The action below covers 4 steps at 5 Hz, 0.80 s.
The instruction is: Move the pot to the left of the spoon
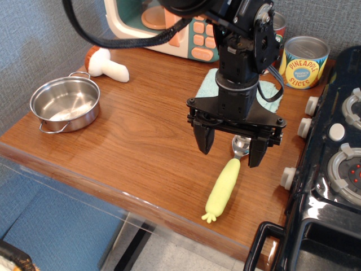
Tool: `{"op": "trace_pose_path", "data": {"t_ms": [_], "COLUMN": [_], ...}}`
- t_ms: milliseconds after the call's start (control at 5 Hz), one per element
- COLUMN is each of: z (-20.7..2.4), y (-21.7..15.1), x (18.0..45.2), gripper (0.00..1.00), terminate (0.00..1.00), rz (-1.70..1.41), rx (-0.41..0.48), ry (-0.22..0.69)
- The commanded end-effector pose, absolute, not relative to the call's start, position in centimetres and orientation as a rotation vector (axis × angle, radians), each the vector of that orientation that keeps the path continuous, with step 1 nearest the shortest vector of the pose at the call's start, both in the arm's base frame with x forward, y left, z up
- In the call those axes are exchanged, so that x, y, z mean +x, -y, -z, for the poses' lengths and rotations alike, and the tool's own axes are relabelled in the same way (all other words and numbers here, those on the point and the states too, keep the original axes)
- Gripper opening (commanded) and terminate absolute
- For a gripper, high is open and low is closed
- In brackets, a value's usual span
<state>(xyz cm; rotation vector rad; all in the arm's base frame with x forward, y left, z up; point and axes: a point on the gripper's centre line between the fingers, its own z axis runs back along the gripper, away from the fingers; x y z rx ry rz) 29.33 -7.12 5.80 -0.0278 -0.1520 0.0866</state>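
pot (65, 104): shiny steel | spoon (225, 183): matt yellow-green plastic handle | table (141, 135): smooth brown wood

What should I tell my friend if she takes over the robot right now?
Gripper: open, holding nothing, hanging right above the spoon.
Pot: empty, at the far left end of the wooden table, next to the toy mushroom.
Spoon: lying near the table's front edge, close to the stove.
Done: the pot already sits to the left of the spoon, well apart from it.
Left: probably nothing, or just pull the arm away.
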Motion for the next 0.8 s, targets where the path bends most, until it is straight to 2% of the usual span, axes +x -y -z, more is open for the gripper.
{"op": "trace_pose_path", "data": {"t_ms": [0,400,600], "z": [-5.8,-7.6,-8.4], "y": [7.1,3.0,-0.7], "x": [29.3,30.8,31.6], "gripper": [1.00,1.00,1.00], "terminate": [0.00,0.00,0.00], "rz": [-0.087,-0.211,-0.304], "rx": [-0.028,-0.057,-0.026], "ry": [0.152,0.185,0.216]}}
